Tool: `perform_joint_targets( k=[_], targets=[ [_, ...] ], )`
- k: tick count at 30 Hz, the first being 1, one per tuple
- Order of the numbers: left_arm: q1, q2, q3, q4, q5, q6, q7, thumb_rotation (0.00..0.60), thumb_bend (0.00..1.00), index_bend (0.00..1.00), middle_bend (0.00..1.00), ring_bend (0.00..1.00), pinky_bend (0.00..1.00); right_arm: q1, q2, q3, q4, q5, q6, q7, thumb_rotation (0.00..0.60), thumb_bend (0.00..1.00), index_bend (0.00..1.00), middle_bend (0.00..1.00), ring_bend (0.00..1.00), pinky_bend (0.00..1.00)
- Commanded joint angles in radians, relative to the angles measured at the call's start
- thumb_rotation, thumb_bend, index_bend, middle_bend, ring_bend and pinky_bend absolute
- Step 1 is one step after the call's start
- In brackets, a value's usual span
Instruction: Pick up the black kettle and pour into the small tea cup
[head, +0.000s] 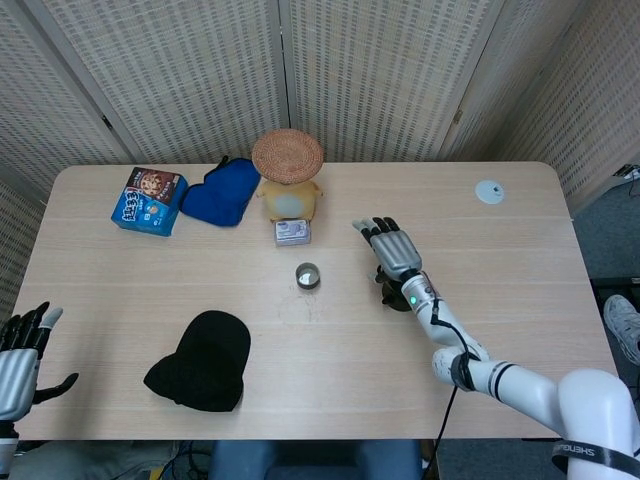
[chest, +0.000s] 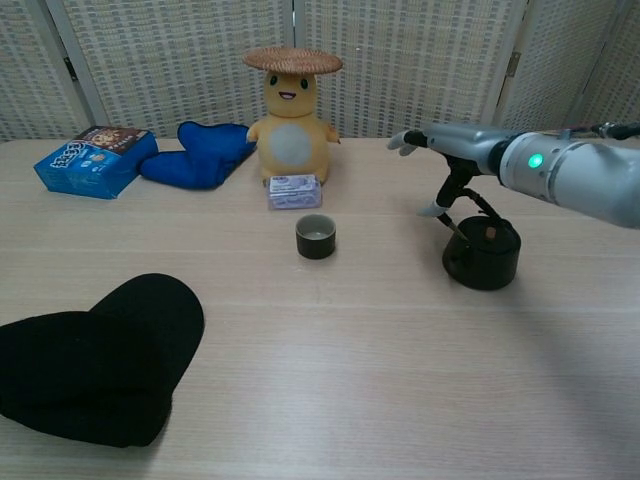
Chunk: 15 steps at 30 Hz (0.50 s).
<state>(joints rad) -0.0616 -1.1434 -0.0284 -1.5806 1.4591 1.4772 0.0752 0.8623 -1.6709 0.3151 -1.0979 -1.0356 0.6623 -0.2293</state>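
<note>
One flat right hand above kettle

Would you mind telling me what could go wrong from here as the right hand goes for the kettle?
The right hand sits open above the kettle, apparently not gripping it; a poor grasp on the thin handle could tip it. Carrying it left to the cup, the arm might knock that small cup.

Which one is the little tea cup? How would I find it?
Find the yellow toy with the straw hat at the back of the table. In front of it lies a small box, then the tea cup: small, dark, round and open-topped, unlike the black kettle with its handle.
</note>
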Motion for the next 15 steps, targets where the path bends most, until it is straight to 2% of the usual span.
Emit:
perform_joint_targets(
  k=[1, 7, 15],
  targets=[
    [0.0, 0.0, 0.002, -0.003, 0.005, 0.001, 0.003, 0.6, 0.18, 0.07, 0.0, 0.04, 0.0, 0.001, 0.07, -0.004, -0.066, 0.002, -0.043, 0.041, 0.6, 0.31, 0.0, 0.2, 0.0, 0.05],
    [0.001, -0.001, 0.003, -0.012, 0.009, 0.004, 0.013, 0.6, 0.18, 0.07, 0.0, 0.04, 0.0, 0.016, 0.093, -0.016, -0.073, 0.018, -0.06, 0.061, 0.6, 0.4, 0.0, 0.29, 0.0, 0.05],
    [0.004, 0.002, 0.003, -0.019, 0.008, 0.007, 0.02, 0.6, 0.18, 0.07, 0.0, 0.04, 0.0, 0.038, 0.091, -0.053, -0.049, 0.04, -0.091, 0.062, 0.6, 0.43, 0.0, 0.32, 0.01, 0.05]
  ],
)
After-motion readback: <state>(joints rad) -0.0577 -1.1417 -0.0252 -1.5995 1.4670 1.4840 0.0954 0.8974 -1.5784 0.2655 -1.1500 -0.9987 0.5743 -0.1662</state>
